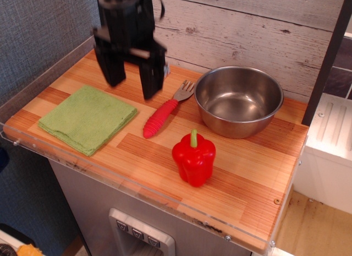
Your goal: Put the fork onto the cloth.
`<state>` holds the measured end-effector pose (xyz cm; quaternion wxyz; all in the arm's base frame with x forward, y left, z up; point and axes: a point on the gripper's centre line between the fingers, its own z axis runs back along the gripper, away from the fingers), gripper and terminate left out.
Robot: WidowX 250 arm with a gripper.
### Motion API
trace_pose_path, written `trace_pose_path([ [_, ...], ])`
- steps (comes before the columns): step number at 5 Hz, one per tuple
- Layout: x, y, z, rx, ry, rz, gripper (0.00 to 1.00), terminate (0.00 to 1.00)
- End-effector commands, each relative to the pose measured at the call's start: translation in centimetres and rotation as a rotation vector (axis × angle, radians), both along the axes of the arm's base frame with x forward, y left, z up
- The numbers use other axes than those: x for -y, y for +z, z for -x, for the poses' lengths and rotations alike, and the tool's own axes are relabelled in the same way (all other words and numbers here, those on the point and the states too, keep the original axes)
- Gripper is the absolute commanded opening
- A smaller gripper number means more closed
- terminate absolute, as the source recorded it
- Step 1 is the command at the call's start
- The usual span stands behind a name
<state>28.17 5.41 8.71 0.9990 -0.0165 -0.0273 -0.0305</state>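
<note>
Pincer (132, 82) of black plastic hanging with fingers spread wide and nothing between them, hovering above the striped wooden worktop (247, 179) between cloth and fork. Lying just right of it, the small fork with ribbed red handle and grey tines (165, 113), tines nearly touching the round steel bowl (238, 100). Resting apart to the left, the square light-green cloth (87, 118). Risking, likely, a slip off the rounded handle, or nudging the bowl.
</note>
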Motion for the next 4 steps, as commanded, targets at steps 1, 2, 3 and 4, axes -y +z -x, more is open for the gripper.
trace_pose_path([
  [1,-1.1,-2.7,-1.5,-0.003,0.051,-0.083,1.00,0.00],
  [2,-1.0,-4.3,-2.5,0.010,0.073,-0.077,1.00,0.00],
  [3,0.0,-5.3,-3.1,0.027,0.063,-0.073,1.00,0.00],
  [4,1.6,-6.3,-4.0,0.037,0.028,-0.056,1.00,0.00],
])
